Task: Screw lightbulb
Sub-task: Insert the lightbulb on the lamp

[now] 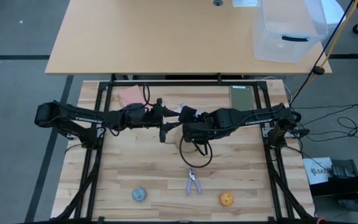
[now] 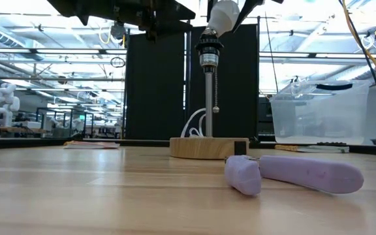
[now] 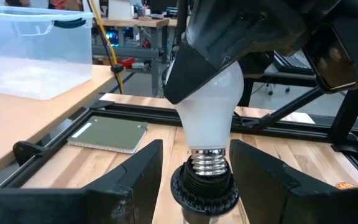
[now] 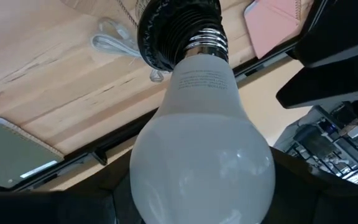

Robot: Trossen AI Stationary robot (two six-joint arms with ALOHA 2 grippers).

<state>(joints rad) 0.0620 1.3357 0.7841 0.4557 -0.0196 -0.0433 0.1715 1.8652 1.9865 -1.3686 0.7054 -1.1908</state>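
Observation:
The white lightbulb stands on the black socket at the top of the lamp pole. Its silvery screw base sits in the socket's mouth with several threads showing. The pole rises from the round wooden stand. My right gripper is shut on the bulb from above. My left gripper is closed on the socket. Its fingers frame the socket in the left wrist view. My right gripper pinches the bulb's wide rounded glass end between its two fingers, coming from above and slanting in from the table's right. The bulb leans a little off the pole's line, and its screw base rests in the socket.
A purple hand tool lies near the front, with a blue-grey ball to its left and an orange ball to its right. A green notebook and a pink pad lie at the back. A clear bin stands on the far table.

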